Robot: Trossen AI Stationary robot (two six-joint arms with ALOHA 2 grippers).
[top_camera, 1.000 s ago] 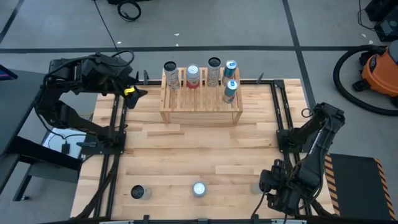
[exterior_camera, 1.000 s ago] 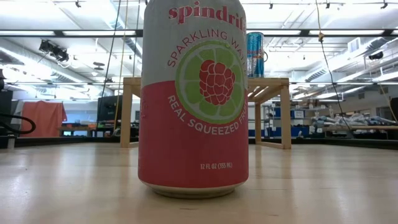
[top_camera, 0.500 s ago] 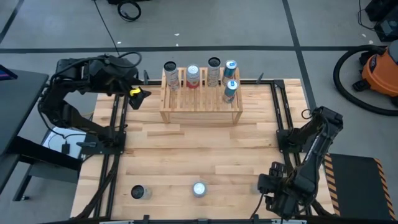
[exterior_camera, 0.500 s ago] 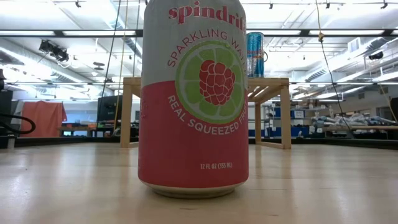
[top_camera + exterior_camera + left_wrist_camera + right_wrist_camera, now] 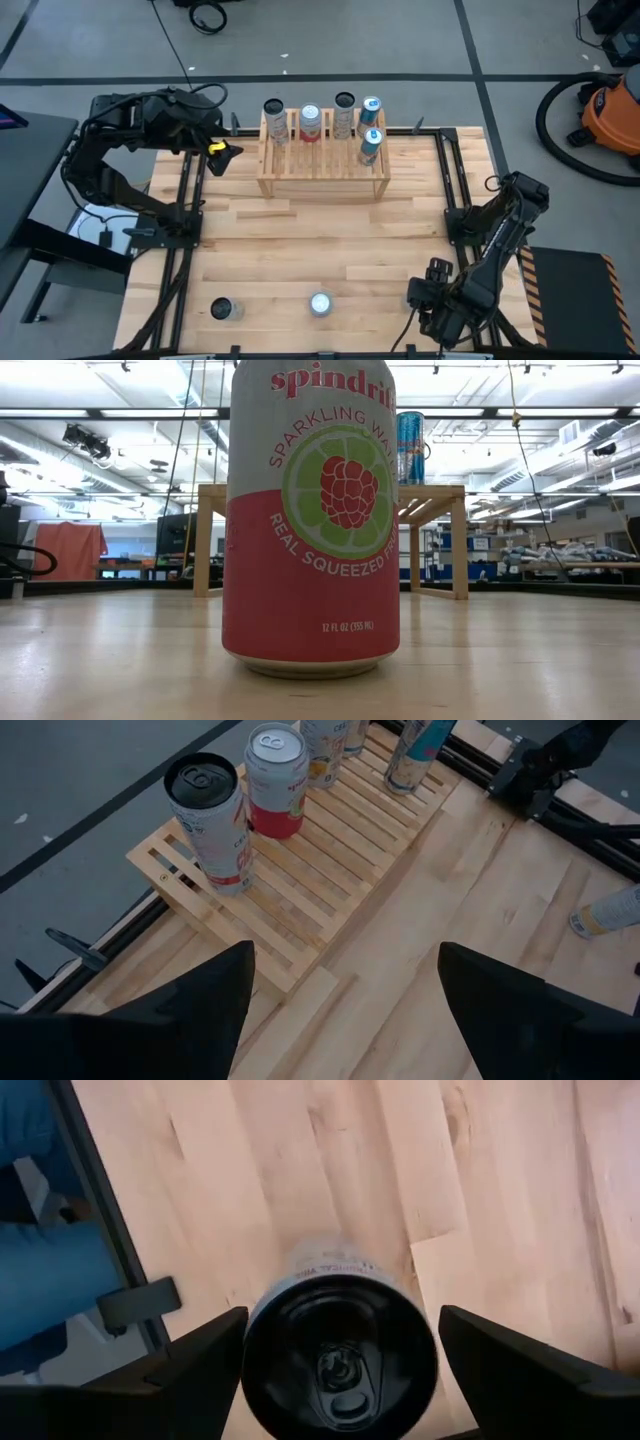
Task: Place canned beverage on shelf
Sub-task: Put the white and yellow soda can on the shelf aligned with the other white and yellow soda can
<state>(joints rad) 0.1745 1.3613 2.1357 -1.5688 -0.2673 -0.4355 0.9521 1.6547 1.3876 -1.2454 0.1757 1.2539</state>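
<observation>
Pale wood shelf (image 5: 322, 160). Near can (image 5: 310, 520): grey top, pink-red base, green lime ring around a red raspberry. Blue can (image 5: 371, 146) at the shelf's 3 o'clock.

The right arm's pincer (image 5: 425, 300) has shifted toward the left along the near edge of the surface (image 5: 320, 240), still open, and its elbow has swung slightly with it. The left pincer (image 5: 222, 150) has drawn a little nearer the shelf (image 5: 322, 172), with the arm's upper links lifted slightly toward the far side.
</observation>
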